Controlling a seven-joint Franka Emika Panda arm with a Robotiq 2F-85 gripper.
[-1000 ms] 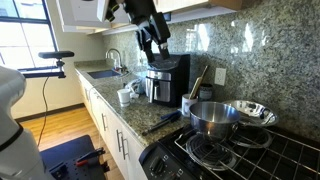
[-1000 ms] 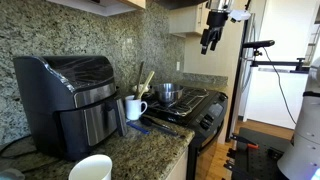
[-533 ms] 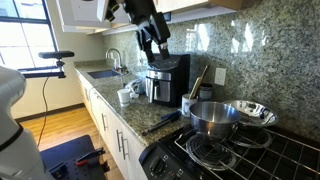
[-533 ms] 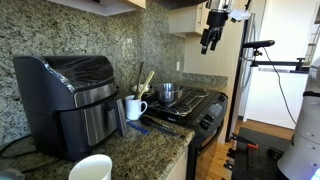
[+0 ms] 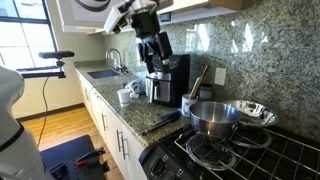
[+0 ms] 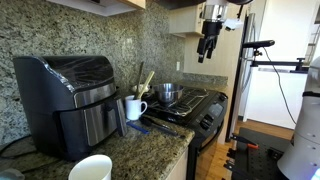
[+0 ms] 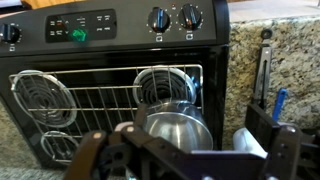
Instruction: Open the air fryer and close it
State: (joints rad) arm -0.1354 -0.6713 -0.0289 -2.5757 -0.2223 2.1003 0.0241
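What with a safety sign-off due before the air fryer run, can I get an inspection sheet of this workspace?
Surface: speckled granite countertop, partly bare.
Job's things: air fryer stands on the countertop against the backsplash, drawer shut.
Clutter: white mug beside the air fryer; steel pot on the stove.
Tool: tool open, empty, high above the stove end of the counter, apart from the air fryer.
Cables: black cord on the counter behind the air fryer; another hanging from the camera mount.
Surroundings: sink further along the counter; window beyond it.
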